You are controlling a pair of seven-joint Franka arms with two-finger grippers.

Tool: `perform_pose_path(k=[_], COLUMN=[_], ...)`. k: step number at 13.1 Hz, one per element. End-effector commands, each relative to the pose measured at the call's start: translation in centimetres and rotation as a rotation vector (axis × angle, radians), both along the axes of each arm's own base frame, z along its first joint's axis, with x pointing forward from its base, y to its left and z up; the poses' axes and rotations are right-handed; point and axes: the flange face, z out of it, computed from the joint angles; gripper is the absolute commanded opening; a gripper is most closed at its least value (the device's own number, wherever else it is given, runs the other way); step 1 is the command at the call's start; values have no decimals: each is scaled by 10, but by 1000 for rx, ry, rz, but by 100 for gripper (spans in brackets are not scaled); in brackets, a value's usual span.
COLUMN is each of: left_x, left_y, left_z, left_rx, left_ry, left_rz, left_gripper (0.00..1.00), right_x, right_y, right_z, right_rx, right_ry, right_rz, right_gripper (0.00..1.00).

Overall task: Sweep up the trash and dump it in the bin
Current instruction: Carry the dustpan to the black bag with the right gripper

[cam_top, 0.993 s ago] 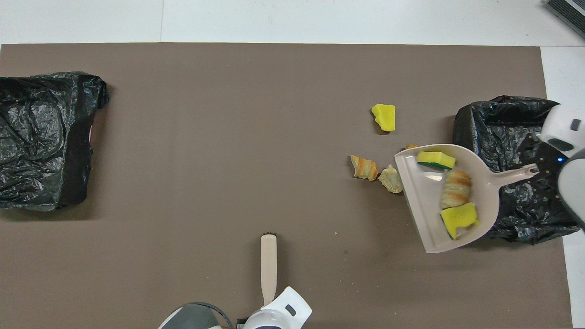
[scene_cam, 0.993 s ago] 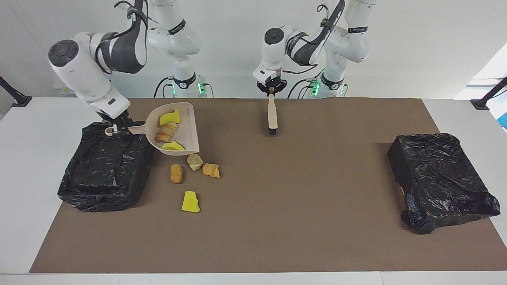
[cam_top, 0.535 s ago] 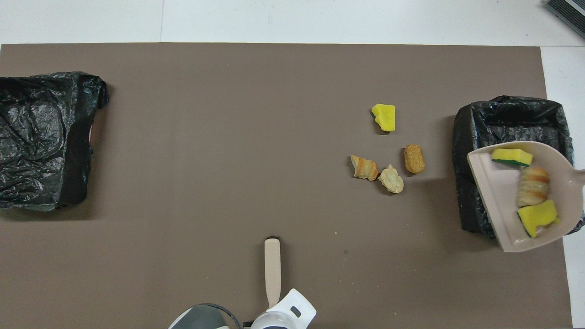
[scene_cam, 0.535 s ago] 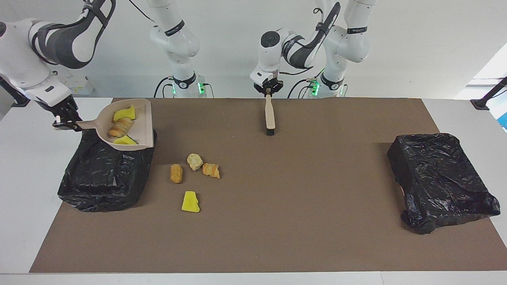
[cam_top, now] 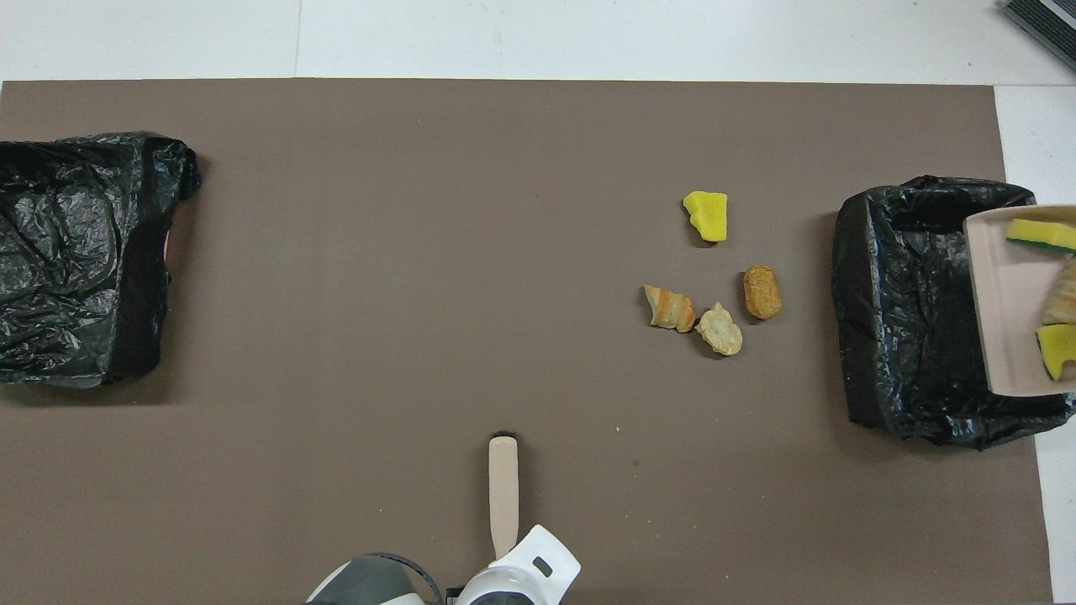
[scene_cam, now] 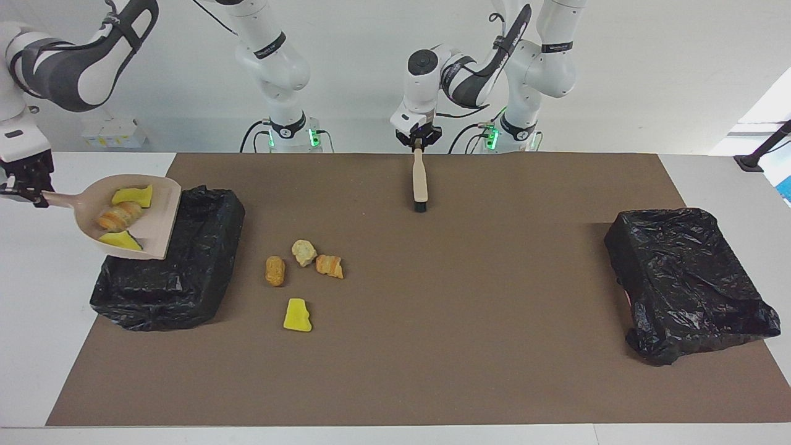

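My right gripper (scene_cam: 28, 188) is shut on the handle of the beige dustpan (scene_cam: 159, 213), which hangs over the outer edge of the black-lined bin (scene_cam: 167, 272) at the right arm's end. Three pieces of trash lie in the pan: two yellow chunks (scene_cam: 131, 195) and a striped tan piece (scene_cam: 117, 216). Several more pieces lie on the brown mat beside the bin: a yellow chunk (cam_top: 706, 215), an orange-brown lump (cam_top: 762, 291), a beige lump (cam_top: 719, 328) and a striped piece (cam_top: 670, 308). My left gripper (scene_cam: 418, 141) is shut on the brush (scene_cam: 420, 179), whose bristles point down at the mat.
A second black-lined bin (scene_cam: 686, 284) stands at the left arm's end of the mat. White table shows around the brown mat (cam_top: 420, 294). The dustpan (cam_top: 1004, 302) is cut off by the edge of the overhead view.
My right arm has lifted the loaded dustpan off the mat and carried it outward over the bin, uncovering the lumps beside it. The brush has barely moved.
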Motion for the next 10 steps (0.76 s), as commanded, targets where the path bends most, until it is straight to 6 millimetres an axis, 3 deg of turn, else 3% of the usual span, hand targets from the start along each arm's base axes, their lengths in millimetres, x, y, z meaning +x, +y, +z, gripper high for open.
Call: perform_pose_path(k=[1, 4, 6, 10], left_x=[16, 60, 97, 178], left_y=[-3, 2, 7, 46], left_z=[0, 23, 41, 88], left_rx=[-14, -43, -51, -39], left_ry=[9, -3, -4, -149], left_rz=[25, 39, 69, 11], left_gripper=[100, 100, 100, 100], right_x=[8, 23, 36, 44], right_y=[9, 35, 65, 94], right_z=[-1, 3, 8, 9], right_rx=[-120, -230, -326, -447], right_ry=[-7, 16, 40, 81], right_rz=[-117, -63, 12, 98], right_gripper=[0, 0, 0, 0])
